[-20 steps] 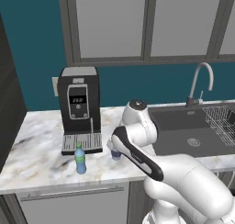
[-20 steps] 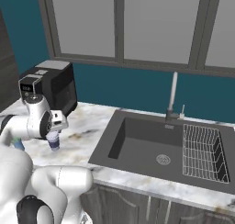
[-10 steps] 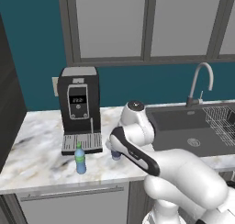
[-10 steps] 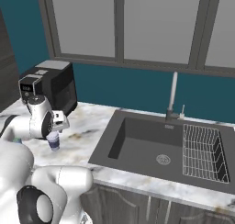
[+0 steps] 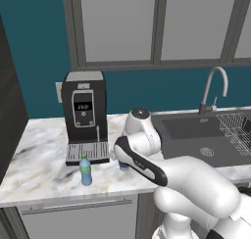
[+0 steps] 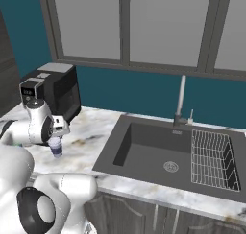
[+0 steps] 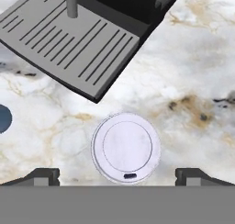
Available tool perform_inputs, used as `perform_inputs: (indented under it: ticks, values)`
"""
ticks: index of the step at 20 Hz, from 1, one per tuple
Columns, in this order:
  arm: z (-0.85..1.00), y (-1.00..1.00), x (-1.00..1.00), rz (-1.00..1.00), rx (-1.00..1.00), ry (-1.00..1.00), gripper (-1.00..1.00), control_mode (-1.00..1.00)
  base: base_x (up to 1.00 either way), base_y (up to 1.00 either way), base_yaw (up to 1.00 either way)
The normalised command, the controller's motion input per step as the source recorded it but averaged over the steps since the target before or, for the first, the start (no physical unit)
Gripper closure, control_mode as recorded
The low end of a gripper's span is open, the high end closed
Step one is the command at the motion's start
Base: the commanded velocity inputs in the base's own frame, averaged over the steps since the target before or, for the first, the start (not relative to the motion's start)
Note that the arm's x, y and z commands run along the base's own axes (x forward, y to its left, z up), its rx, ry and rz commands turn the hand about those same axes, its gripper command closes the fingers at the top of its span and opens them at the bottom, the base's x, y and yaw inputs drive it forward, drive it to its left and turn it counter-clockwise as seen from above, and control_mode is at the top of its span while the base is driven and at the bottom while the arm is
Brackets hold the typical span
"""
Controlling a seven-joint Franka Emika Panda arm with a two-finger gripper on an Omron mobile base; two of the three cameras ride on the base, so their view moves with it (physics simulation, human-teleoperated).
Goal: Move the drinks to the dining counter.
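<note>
Cup (image 7: 126, 148) sits on the worktop (image 7: 193, 71) right under my gripper (image 7: 118, 175). I hold its jaws wide on both sides of the lid, I think to come down and take it.

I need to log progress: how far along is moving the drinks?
Nothing looks delivered yet. The small blue-green bottle and the lidded cup stand on the marble worktop by the coffee machine. In hand: the open tool hovers over the cup, not gripping it. Left: grasping and carrying each drink.

Lidded cup (image 6: 55, 146) beside coffee machine (image 6: 52, 90)
</note>
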Motion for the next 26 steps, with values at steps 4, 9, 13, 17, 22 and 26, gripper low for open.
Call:
perform_inputs:
  ticks: [4,9,13,17,22,26]
  values:
    - [-0.15,0.0,0.03,0.0,0.01,0.0,-1.0,-1.0,0.0,0.0,0.0]
    - [-0.17,0.0,0.17,0.0,0.0,0.0,-1.0,-1.0,0.0,0.0,0.0]
    - [-0.17,0.0,0.13,0.0,0.0,0.0,-1.0,-1.0,0.0,0.0,0.0]
    - [-0.13,0.0,0.16,0.0,0.0,0.0,-1.0,-1.0,0.0,0.0,0.0]
    - [-0.2,0.0,0.15,0.0,0.0,0.0,-1.0,-1.0,0.0,0.0,0.0]
    - [-0.24,0.02,0.1,0.0,0.0,0.0,-1.0,-1.0,0.0,0.0,0.0]
